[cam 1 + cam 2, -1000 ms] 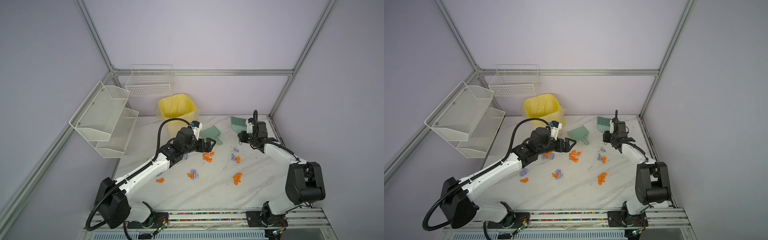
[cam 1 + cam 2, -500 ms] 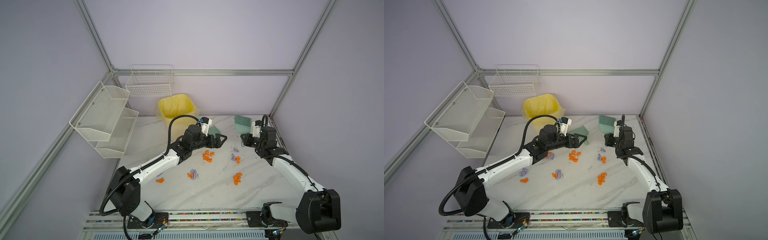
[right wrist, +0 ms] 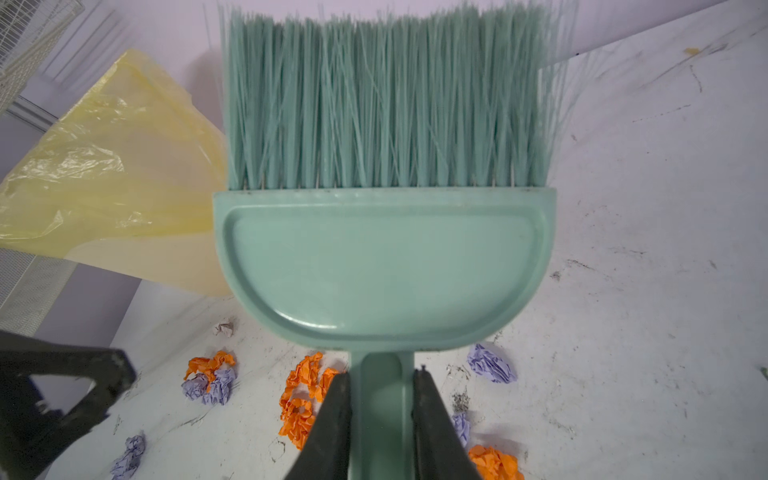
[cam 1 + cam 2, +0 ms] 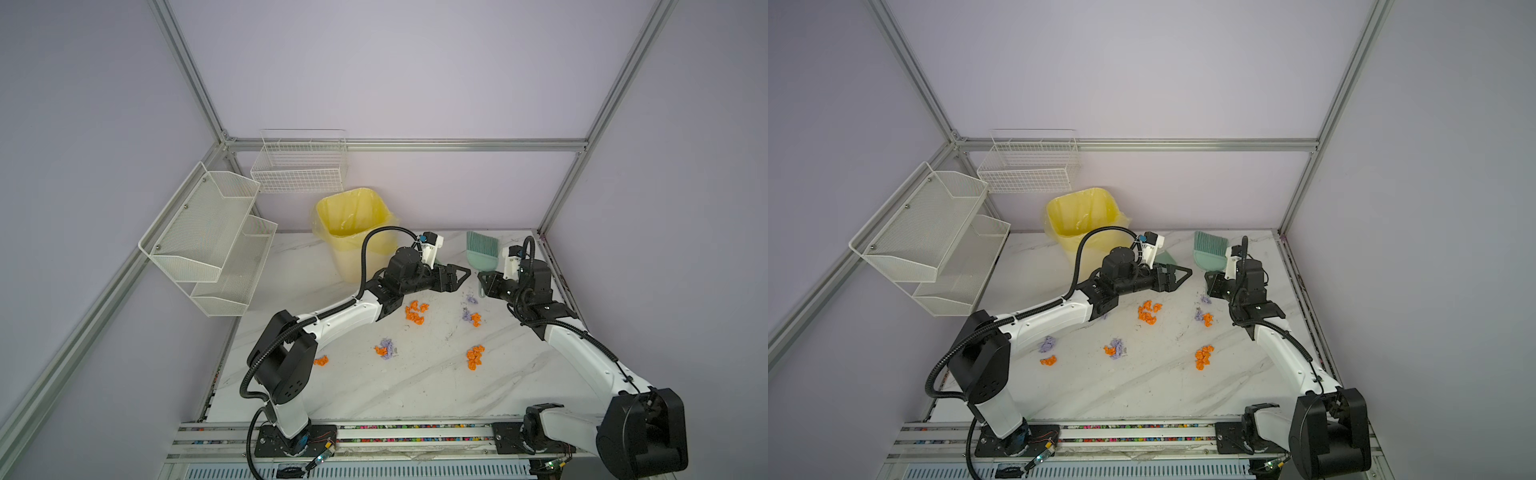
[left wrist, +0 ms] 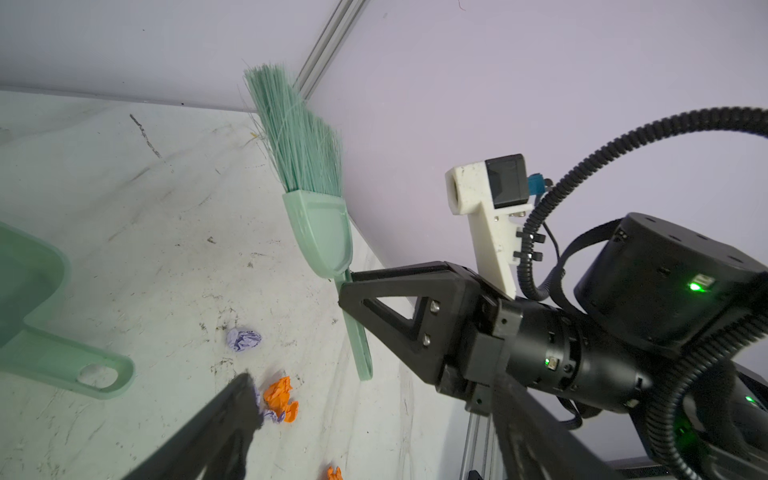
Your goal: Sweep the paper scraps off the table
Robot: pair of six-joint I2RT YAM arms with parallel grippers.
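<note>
Orange and lavender paper scraps (image 4: 415, 312) loose on the marble table (image 4: 374, 399)

Right pincer (image 3: 381, 374) narrow, clamped on the handle of the mint-green brush (image 3: 384, 266), one finger (image 3: 338, 415) against each side of it. Brush clear of the tabletop, bristles pointing away from that pincer toward the back wall.

Left pincer (image 4: 459, 279) wide, gripping nothing, tips facing the right pincer across a small gap. Mint-green dustpan (image 5: 37, 291) flat on the table just beyond the left pincer, apart from its fingers (image 5: 224, 424). Pan's inside only partly in view, plain green where visible.

Largest orange cluster just beside the left pincer, on the side toward the arm bases. Single lavender wad (image 4: 471, 298) between the two pincers, closer to the right one. Lavender-and-orange pair (image 4: 472, 318) a little farther toward the bases. Orange heap (image 4: 475, 358), mixed clump (image 4: 385, 350) and small orange bit (image 4: 321, 360) well apart from both pincers. One more lavender wad (image 4: 1047, 344) beside the left arm, far back from its pincer.

Yellow-lined waste bin (image 4: 353, 224) near the left pincer, behind its wrist at the back of the table; inside, only the crumpled yellow liner showing. White wire basket (image 4: 301, 166) and two-tier mesh shelf (image 4: 208, 237) on the walls, well apart from both pincers, only white wire and mesh showing inside.
</note>
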